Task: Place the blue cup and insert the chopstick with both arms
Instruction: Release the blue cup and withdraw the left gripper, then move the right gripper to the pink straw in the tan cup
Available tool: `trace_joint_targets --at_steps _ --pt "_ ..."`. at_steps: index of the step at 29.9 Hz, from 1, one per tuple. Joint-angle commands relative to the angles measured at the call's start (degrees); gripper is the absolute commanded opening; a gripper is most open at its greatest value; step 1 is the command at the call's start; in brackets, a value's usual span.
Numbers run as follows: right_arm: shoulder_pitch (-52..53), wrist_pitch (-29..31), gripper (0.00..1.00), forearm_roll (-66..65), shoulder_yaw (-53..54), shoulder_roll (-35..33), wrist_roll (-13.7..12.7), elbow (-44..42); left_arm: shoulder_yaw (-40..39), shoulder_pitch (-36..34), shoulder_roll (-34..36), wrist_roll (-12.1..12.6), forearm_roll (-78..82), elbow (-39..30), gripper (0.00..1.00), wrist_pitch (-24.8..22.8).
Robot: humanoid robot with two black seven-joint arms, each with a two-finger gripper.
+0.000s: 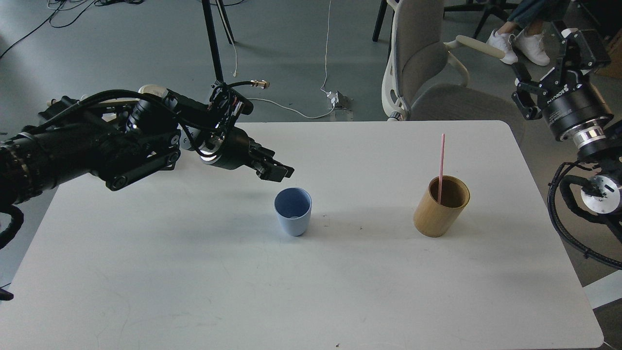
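Room: grey floor, cables, a grey chair. Bench: white, matte, round-cornered.
Blue cup: smooth tapered plastic, upright at centre, empty.
Chopstick: thin pink rod standing in tan wooden cup at 3 o'clock.
Left gripper: just beyond the blue cup; jaws' state cannot be told.
Right gripper: jaws released, off-bench at 2 o'clock.
Step, likely: cup placed; next, right arm must pinch the rod.
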Motion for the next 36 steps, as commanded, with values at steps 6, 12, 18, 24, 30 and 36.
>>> trace_joint_targets --at_steps 6,12,18,24,30,36 --pt "1.0 -12.5 0.95 -32.5 -7.2 -5.6 0.0 7.6 -22.5 11.2 10.6 0.0 -37.4 -0.1 0.86 -2.3" --pt "1.2 -20.2 0.95 -45.4 -14.9 -8.2 0.0 6.3 -31.7 20.3 12.4 0.0 -47.0 -2.5 0.86 -2.3" --pt "1.0 -20.7 0.94 -49.2 -20.4 -8.3 0.0 3.6 -35.5 26.8 12.5 0.0 -47.4 -8.1 0.87 0.0" --pt "1.0 -23.1 0.94 -49.3 -25.8 0.1 0.0 -2.4 -35.4 28.1 12.0 0.0 -47.5 -8.9 0.88 1.8" --pt "0.9 -23.3 0.87 -49.3 -27.0 5.0 0.0 -4.2 -35.5 28.2 12.4 0.0 -47.5 -8.9 0.89 1.8" --pt "0.9 -23.4 0.65 -49.3 -27.9 6.1 0.0 -5.1 -36.2 28.9 12.4 0.0 -49.5 -8.8 0.90 1.2"
